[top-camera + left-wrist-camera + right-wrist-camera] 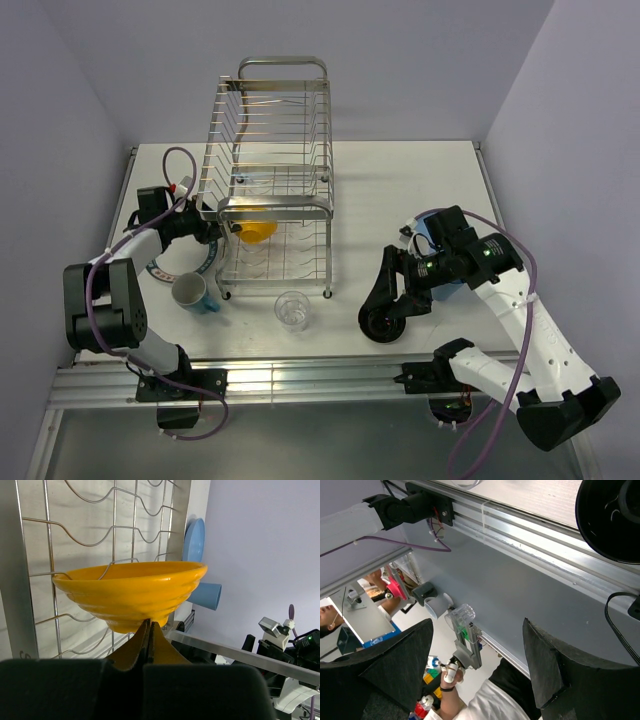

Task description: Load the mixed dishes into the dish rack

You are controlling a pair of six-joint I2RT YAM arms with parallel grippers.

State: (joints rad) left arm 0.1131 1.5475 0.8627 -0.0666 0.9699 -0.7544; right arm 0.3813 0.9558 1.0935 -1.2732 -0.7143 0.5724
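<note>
The dish rack [275, 170] stands at the table's middle back. My left gripper [232, 228] reaches into its lower tier from the left, shut on the foot of the yellow-orange bowl [259, 231]. In the left wrist view the fingertips [149, 626] pinch under the bowl [130, 592]. My right gripper [388, 292] is open at the right front, with nothing between its fingers [545, 670]. Just below it is the black bowl [381, 326], which shows in the right wrist view's top corner [610, 520]. The blue plate [428, 236] and blue cup [206, 596] lie under the right arm.
A teal-and-white mug [192, 292] and a white plate with a dark blue rim [198, 262] sit at the left front under my left arm. A clear glass [292, 308] stands in front of the rack. The table's metal front rail [320, 375] runs close behind the arm bases.
</note>
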